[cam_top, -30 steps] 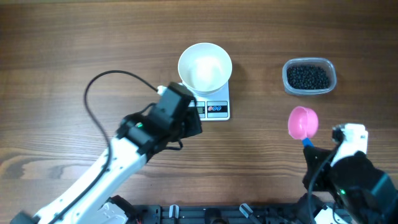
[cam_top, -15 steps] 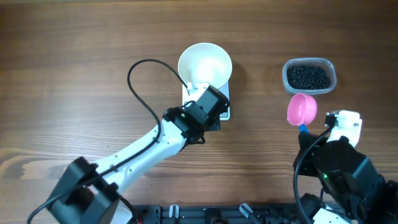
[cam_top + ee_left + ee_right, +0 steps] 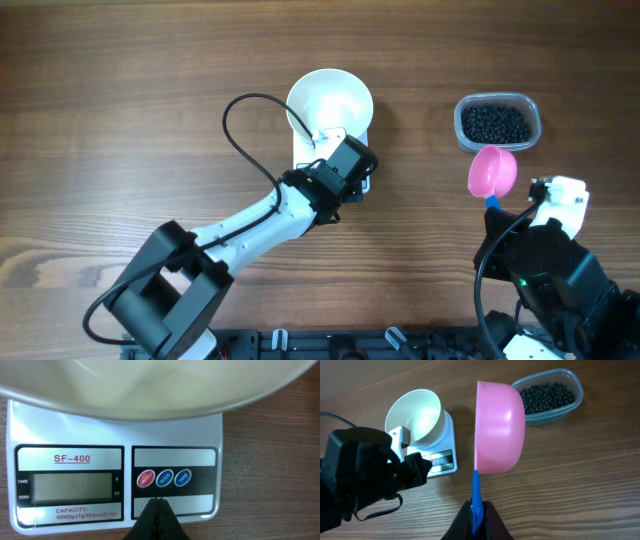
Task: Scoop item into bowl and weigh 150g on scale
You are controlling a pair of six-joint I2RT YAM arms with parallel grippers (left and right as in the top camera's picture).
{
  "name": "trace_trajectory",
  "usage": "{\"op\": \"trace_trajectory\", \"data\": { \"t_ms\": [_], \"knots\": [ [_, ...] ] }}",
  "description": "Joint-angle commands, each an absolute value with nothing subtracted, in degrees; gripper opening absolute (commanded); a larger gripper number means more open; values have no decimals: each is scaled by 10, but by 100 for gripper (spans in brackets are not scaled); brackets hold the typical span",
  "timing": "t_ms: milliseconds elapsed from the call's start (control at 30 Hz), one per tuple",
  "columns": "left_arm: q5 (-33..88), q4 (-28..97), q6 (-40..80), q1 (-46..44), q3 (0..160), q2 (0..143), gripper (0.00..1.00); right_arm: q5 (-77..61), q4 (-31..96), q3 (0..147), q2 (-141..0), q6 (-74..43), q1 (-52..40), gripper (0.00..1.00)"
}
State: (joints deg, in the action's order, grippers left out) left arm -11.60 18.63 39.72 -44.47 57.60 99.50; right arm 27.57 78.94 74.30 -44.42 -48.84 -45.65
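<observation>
Overhead: bowl (image 3: 330,105) sits on the scale (image 3: 302,152) at top centre, beads (image 3: 493,123) fill a tub (image 3: 459,128) at upper right, a pink scoop (image 3: 492,171) just below it. Left wrist: left gripper (image 3: 158,506), tips pressed together at bottom centre, sits at the scale's front edge under the red button (image 3: 146,479). Right wrist: right gripper (image 3: 477,510), bottom centre, is clamped on the scoop's blue handle (image 3: 476,487).

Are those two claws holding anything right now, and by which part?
The right gripper holds the pink scoop by its blue handle. The left gripper is shut, empty, tips near the buttons of the scale.
</observation>
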Motion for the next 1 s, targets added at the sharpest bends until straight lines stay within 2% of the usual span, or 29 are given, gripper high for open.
{"op": "trace_trajectory", "data": {
  "t_ms": [0,967],
  "knots": [
    [-134,174,393,-441,584,1014,4,296,787,748,-445,-497,-457,4],
    [-175,126,394,-439,584,1048,4,300,786,748,-445,-495,-457,4]
  ]
}}
